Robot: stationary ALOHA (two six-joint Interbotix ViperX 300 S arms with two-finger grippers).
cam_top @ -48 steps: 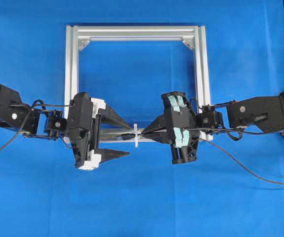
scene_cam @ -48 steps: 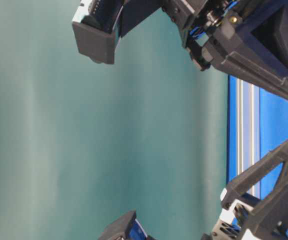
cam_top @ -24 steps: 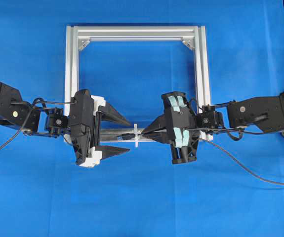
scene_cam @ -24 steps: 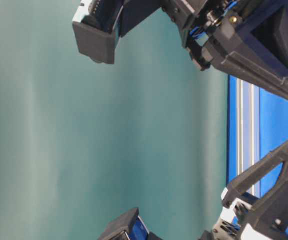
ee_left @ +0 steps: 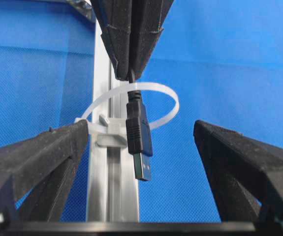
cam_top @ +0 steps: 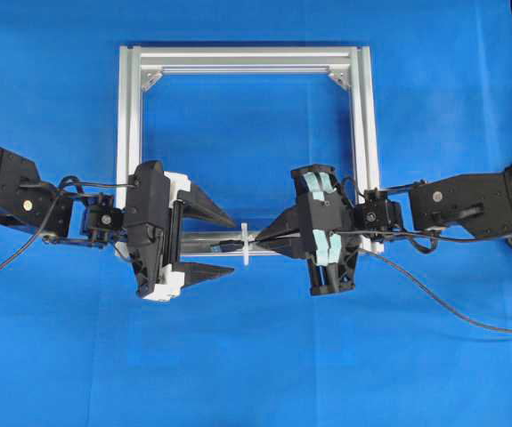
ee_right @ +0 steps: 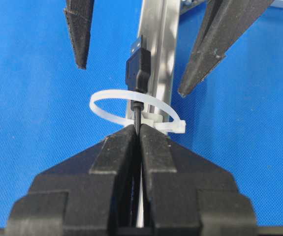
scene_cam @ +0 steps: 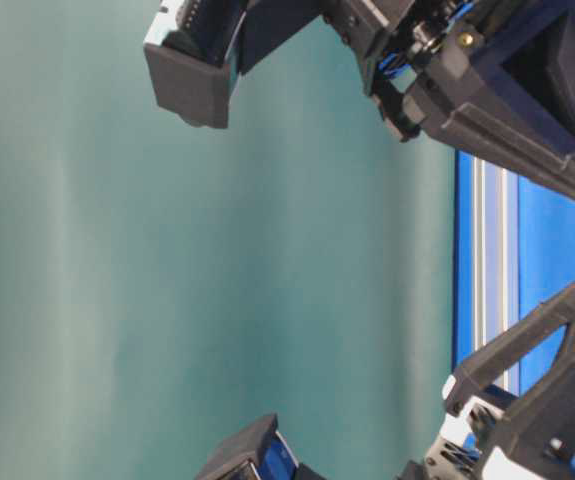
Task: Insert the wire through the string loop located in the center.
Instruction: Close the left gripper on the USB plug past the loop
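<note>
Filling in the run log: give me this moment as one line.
stage: plug through string loop | right gripper: shut on wire | left gripper: open, fingers either side of plug | frame: under loop

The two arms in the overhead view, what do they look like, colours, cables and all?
Both arms are black with boxy segments. The left pincer has a white plastic base and long, pointed black fingers. The right pincer carries pale teal strips on its body. Thin black cables loop along each wrist.

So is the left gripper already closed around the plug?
No, in the left wrist view the left gripper stands wide open, its fingers apart on either side of the plug, which pokes through the string loop.
</note>
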